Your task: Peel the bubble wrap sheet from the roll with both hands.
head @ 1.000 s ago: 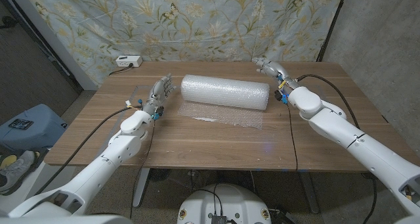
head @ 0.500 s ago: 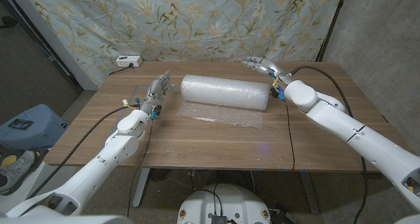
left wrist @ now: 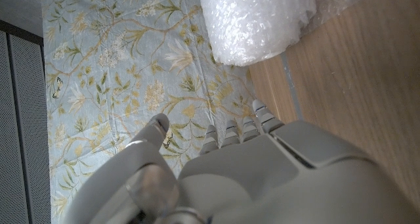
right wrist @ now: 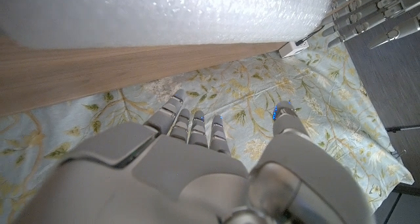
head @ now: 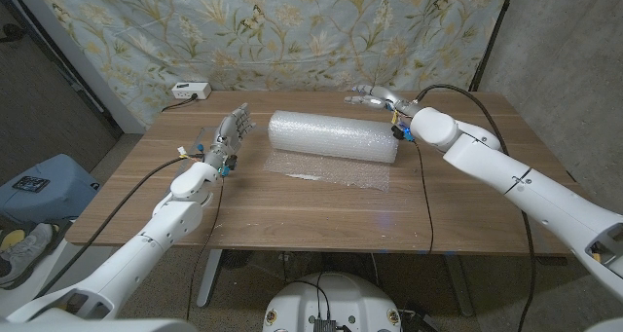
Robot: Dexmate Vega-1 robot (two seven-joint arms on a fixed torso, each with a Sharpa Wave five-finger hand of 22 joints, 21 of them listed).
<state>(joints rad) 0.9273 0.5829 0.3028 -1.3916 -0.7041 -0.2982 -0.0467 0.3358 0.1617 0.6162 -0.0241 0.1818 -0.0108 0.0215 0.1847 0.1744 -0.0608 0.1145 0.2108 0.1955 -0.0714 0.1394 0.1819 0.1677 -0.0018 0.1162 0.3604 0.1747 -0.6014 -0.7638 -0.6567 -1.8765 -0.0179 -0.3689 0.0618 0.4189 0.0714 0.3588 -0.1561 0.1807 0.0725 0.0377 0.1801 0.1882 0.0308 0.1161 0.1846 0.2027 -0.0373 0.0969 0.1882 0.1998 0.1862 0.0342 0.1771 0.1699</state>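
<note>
A bubble wrap roll [head: 334, 135] lies across the middle of the wooden table [head: 487, 205], with a loose sheet [head: 331, 168] spread flat on the table in front of it. My left hand [head: 231, 129] is raised to the left of the roll's end, fingers spread and holding nothing. My right hand [head: 374, 97] hovers just behind the roll's right end, fingers stretched out towards the left, holding nothing. In the left wrist view the roll's end [left wrist: 259, 17] shows beyond my left hand [left wrist: 223, 165]. In the right wrist view the roll [right wrist: 164, 14] lies beyond my right hand [right wrist: 190, 158].
A white power strip [head: 190, 90] sits at the table's back left corner. A floral curtain [head: 292, 30] hangs behind the table. A blue box [head: 39, 181] stands on the floor to the left.
My right hand has moved a little further left behind the roll's right end. My left hand has kept its fingers spread beside the roll's left end.
</note>
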